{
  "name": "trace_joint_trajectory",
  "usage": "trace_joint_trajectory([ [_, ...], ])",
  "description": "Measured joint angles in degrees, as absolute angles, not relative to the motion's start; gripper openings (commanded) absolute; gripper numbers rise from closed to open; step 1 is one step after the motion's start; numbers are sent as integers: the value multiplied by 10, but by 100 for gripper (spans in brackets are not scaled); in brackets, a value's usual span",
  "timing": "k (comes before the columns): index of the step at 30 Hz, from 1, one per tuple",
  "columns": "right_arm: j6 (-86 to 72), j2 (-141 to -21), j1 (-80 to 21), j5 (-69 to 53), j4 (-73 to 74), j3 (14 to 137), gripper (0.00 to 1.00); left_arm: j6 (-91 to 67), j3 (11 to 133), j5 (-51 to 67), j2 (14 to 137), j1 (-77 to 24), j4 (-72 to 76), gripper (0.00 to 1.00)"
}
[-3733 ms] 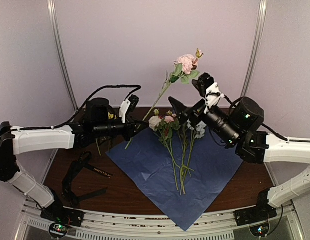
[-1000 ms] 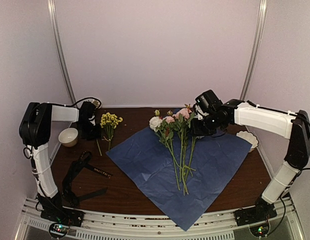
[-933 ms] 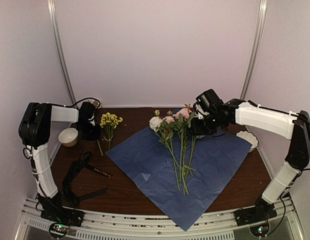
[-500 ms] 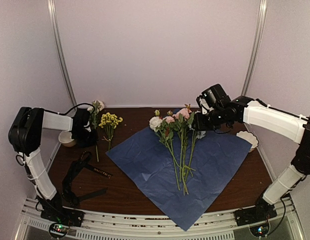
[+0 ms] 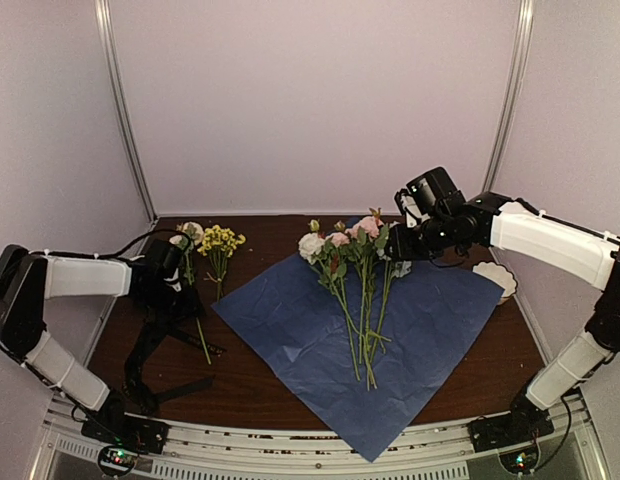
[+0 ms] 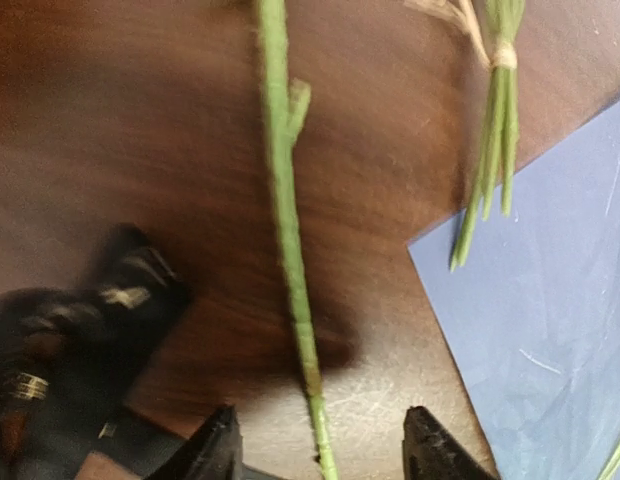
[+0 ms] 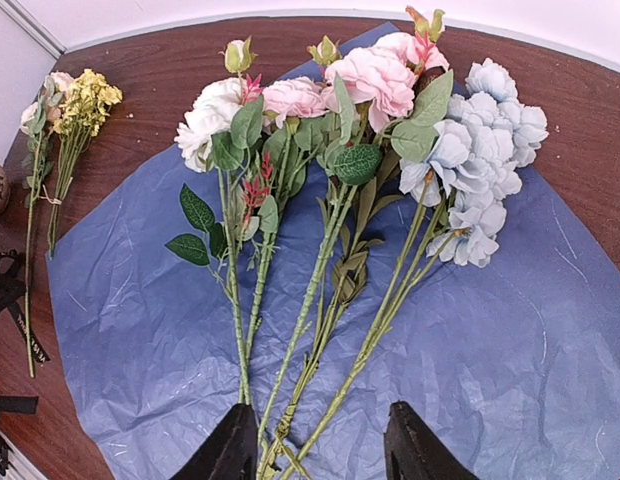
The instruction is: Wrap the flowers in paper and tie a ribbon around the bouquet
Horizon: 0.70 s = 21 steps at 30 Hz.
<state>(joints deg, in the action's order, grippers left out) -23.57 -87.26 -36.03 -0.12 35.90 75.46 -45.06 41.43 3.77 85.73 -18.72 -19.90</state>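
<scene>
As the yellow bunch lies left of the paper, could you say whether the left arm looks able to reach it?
Probably yes: the left gripper is open close by, over a loose stem, and nothing stands between it and the yellow bunch.

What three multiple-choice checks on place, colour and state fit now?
1. The long black lettered ribbon lies where, relative to the crinkled blue paper sheet? A on it; B left, on the brown wooden table; C right.
2. The rightmost flower head on the paper is: A yellow; B pale blue; C red.
3. The left gripper is: A open over a thin green stem; B shut on ribbon; C shut on paper.
B, it rests on wood; B, pale blue petals; A, fingertips apart, clear of the stem.
</scene>
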Motion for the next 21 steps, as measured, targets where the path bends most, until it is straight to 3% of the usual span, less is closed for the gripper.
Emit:
trace_joint_trajectory([
  [6, -227, -873, -360, -1, 365, 755, 45, -424, 537, -5, 886, -134, -238, 62],
  [10, -223, -872, -360, -1, 367, 755, 46, -397, 639, -13, 971, -103, -241, 61],
  [16, -217, -861, -360, 6, 373, 755, 46, -386, 698, -2, 1094, -84, -251, 58],
  [19, -211, -853, -360, 10, 376, 753, 46, -383, 717, 4, 1114, -84, -255, 40],
  [21, -210, -849, -360, 13, 377, 752, 46, -388, 721, 8, 1121, -83, -252, 15],
])
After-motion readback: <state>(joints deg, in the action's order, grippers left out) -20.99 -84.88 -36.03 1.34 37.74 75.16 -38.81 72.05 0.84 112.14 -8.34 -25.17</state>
